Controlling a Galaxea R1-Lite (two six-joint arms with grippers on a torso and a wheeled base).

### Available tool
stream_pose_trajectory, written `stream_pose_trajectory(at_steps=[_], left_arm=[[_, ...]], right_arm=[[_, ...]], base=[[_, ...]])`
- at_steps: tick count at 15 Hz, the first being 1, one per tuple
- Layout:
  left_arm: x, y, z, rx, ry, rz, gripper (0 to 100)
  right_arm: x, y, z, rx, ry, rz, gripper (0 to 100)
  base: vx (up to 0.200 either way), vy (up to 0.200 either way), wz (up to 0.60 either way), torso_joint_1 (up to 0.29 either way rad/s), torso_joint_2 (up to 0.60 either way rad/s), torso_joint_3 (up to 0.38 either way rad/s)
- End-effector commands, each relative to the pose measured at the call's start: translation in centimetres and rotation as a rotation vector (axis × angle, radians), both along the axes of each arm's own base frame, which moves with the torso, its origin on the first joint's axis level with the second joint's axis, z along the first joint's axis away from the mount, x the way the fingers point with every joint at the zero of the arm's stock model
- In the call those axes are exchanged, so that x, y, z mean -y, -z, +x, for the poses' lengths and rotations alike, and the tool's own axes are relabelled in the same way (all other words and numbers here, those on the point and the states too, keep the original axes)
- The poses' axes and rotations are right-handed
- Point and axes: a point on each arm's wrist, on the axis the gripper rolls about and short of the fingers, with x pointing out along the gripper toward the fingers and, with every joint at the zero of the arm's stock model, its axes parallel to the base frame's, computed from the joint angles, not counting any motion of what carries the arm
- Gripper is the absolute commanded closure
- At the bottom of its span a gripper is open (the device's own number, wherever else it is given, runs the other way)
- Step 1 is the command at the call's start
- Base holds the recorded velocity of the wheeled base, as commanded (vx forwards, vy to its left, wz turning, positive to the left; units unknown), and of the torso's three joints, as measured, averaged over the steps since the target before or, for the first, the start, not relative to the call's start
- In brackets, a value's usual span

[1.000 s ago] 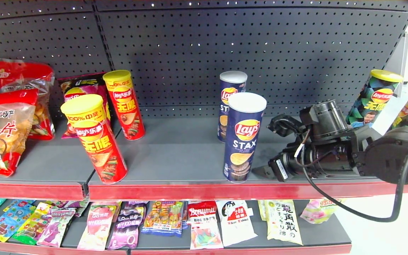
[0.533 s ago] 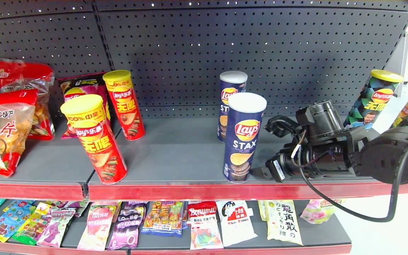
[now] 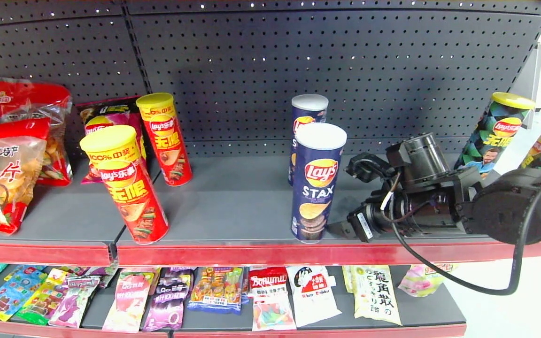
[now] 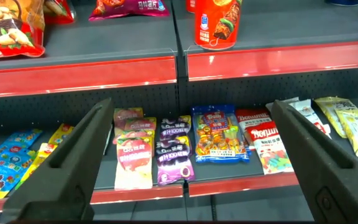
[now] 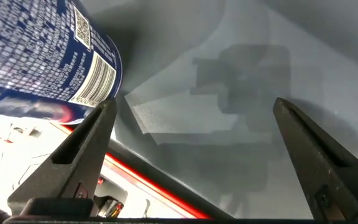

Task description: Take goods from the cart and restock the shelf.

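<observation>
The front blue chip can (image 3: 317,183) stands at the front edge of the upper shelf (image 3: 233,202), with a second blue can (image 3: 309,110) close behind it. The right gripper (image 5: 194,102) lies low over the shelf just beside the front can, jaws spread wide and holding nothing; the can sits outside one finger, not between them. To the left stand a red can (image 3: 127,183) and a rear red can (image 3: 165,138), with snack bags (image 3: 5,173) beyond. Yellow-lidded cans (image 3: 496,129) stand behind the right arm. The left gripper (image 4: 189,104), jaws open and empty, faces the sachets (image 4: 219,134) on the lower shelf (image 4: 229,186)
</observation>
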Motion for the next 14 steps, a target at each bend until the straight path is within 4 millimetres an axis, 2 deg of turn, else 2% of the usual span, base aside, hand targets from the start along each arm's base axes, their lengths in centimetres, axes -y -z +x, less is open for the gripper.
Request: stream_pose_trajectory(at_steps=[1,14], left_arm=[[0.0,0.0,0.02,-0.002,0.0,0.0,0],[0.0,0.0,0.02,-0.002,0.0,0.0,0]], right_arm=[[-0.02,-0.09,0.02,0.003,-0.001,0.002,0],[-0.39,-0.17,-0.13,0.006,-0.012,0.003,0]], base=[[0.0,0.0,0.0,0.0,0.0,0.0],[0.0,0.0,0.0,0.0,0.0,0.0]])
